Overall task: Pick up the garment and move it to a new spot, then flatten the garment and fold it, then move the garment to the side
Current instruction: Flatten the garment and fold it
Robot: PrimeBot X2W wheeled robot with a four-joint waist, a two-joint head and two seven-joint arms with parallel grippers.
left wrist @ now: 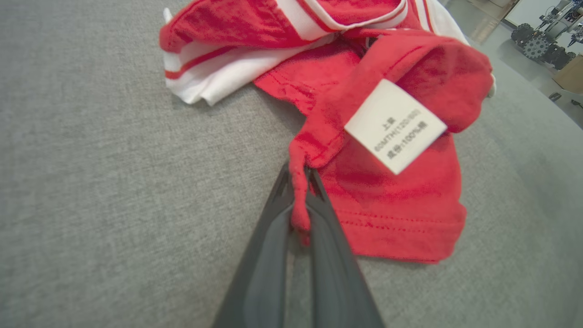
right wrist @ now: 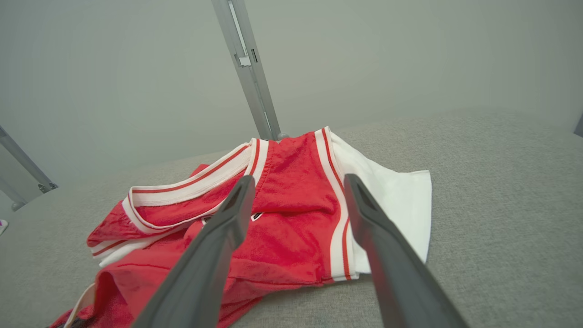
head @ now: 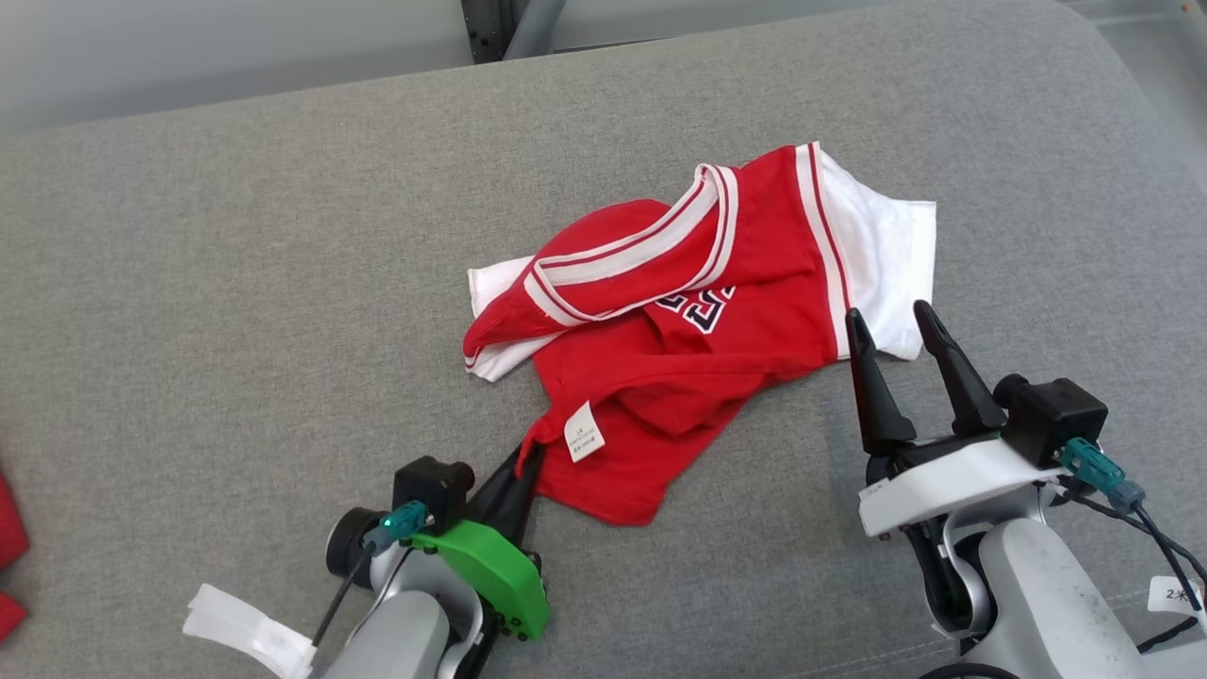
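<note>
Crumpled red-and-white garment (head: 717, 358) mid grey cushion (head: 236, 283). Pinched tight at the near-left corner by left gripper (head: 528, 453). Wide-spread right gripper (head: 888, 313) by the white sleeve (head: 896, 255), contact unclear.

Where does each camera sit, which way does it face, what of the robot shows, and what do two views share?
Head: atop the robot, facing down at the shirt; left gripper, right gripper show.
Left wrist: along shut fingers pinching the shirt.
Right wrist: along open fingers toward the shirt.
Head and left wrist share the label.
</note>
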